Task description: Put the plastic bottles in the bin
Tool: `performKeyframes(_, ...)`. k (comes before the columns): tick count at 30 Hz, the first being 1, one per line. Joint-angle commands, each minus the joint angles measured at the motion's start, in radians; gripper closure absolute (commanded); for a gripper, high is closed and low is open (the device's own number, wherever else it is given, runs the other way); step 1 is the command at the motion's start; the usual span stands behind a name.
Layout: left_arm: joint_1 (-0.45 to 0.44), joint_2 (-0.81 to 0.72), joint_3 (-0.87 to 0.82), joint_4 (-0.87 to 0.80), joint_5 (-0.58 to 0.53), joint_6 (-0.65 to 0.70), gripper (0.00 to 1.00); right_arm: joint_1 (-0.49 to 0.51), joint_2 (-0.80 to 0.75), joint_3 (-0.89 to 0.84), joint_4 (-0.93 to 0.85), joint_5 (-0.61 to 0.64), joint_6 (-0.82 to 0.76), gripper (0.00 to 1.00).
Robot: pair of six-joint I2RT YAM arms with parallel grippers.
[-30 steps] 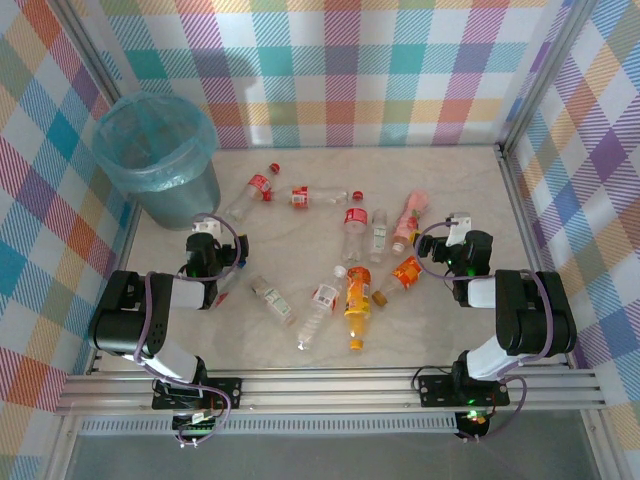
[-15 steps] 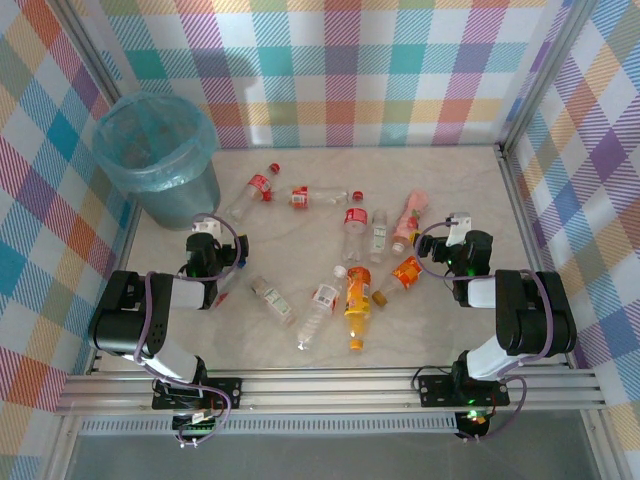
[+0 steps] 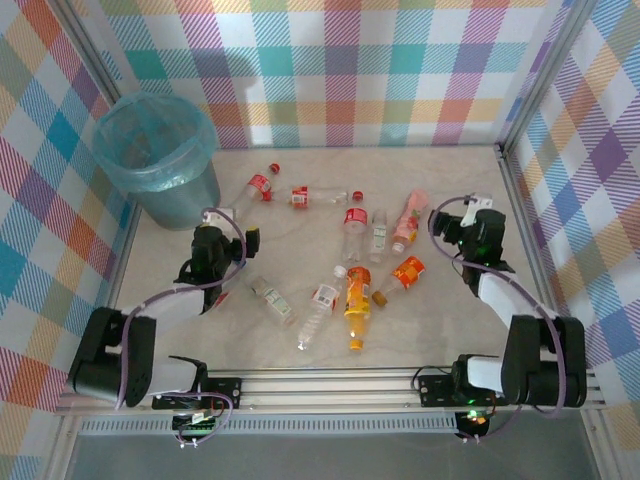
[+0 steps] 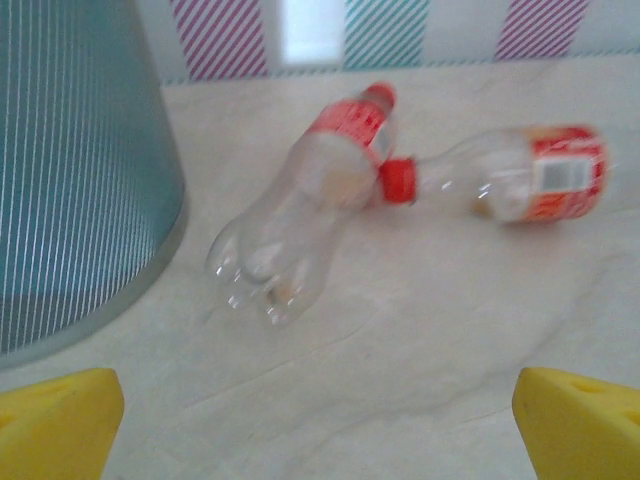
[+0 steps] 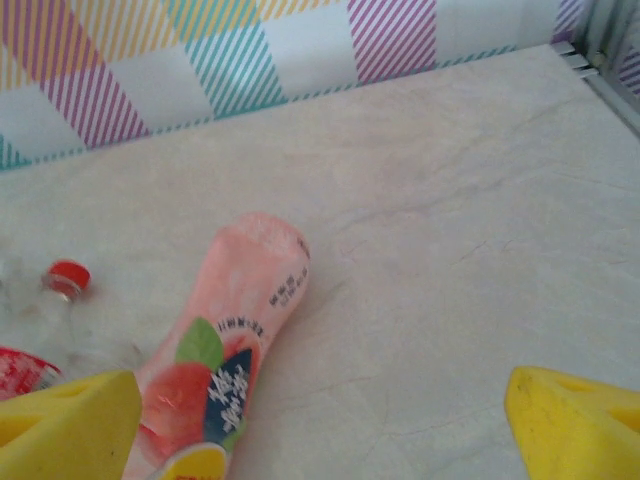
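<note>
- The plastic bottles (image 3: 357, 300) are scattered on their sides across the middle of the table (image 3: 450, 330), some of them close to the bin (image 3: 190, 200).
- The bin, lined with a pale blue bag, is set in the far left corner.
- The left gripper (image 4: 320, 420) is held with its fingers wide apart near the bin; two clear bottles (image 4: 300, 220) are seen just beyond.
- The right gripper (image 5: 320, 418) is spread wide too, with a pink bottle (image 5: 235, 350) by its left finger.
- The surface is pale and marbled, and is enclosed by checked pastel walls (image 3: 360, 80).
</note>
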Motion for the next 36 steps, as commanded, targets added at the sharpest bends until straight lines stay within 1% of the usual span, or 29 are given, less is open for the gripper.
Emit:
performKeyframes(1,-0.055,-0.091,0.053,-0.161,-0.037,-0.002,0.0,0.005,-0.041,0.115,-0.335,0.009,0.123,0.08)
performKeyframes(3,-0.085,-0.14,0.089,-0.238,-0.008,-0.022,0.01,0.005,-0.043,0.183,-0.459,-0.023,0.161,0.09)
performKeyframes(5,-0.115,-0.175,0.137,-0.318,0.033,-0.028,0.02,0.005,-0.031,0.246,-0.563,-0.048,0.219,0.06)
performKeyframes(9,-0.193,-0.19,0.276,-0.488,0.102,-0.039,0.04,0.007,0.026,0.374,-0.736,-0.168,0.321,0.03)
performKeyframes(12,-0.249,-0.135,0.413,-0.62,0.18,-0.06,0.06,0.035,0.089,0.433,-0.795,-0.235,0.344,0.04)
performKeyframes(17,-0.339,0.03,0.657,-0.871,0.25,-0.084,0.08,0.106,0.231,0.515,-0.858,-0.246,0.33,0.05)
performKeyframes(18,-0.358,0.056,0.699,-0.913,0.258,-0.074,0.09,0.109,0.261,0.535,-0.872,-0.253,0.332,0.05)
performKeyframes(20,-0.398,0.102,0.775,-0.982,0.245,-0.067,0.09,0.111,0.328,0.573,-0.9,-0.268,0.334,0.09)
performKeyframes(22,-0.422,0.121,0.81,-0.996,0.246,-0.086,0.09,0.115,0.381,0.605,-0.922,-0.263,0.328,0.11)
performKeyframes(26,-0.443,0.131,0.833,-0.985,0.292,-0.133,0.09,0.121,0.456,0.63,-0.908,-0.229,0.316,0.13)
performKeyframes(28,-0.449,0.135,0.839,-0.998,0.285,-0.136,0.09,0.121,0.489,0.643,-0.902,-0.219,0.312,0.13)
performKeyframes(32,-0.451,0.14,0.865,-1.047,0.251,-0.133,0.09,0.123,0.563,0.688,-0.904,-0.232,0.297,0.13)
performKeyframes(36,-0.451,0.152,0.886,-1.074,0.245,-0.12,0.09,0.126,0.623,0.719,-0.899,-0.254,0.29,0.14)
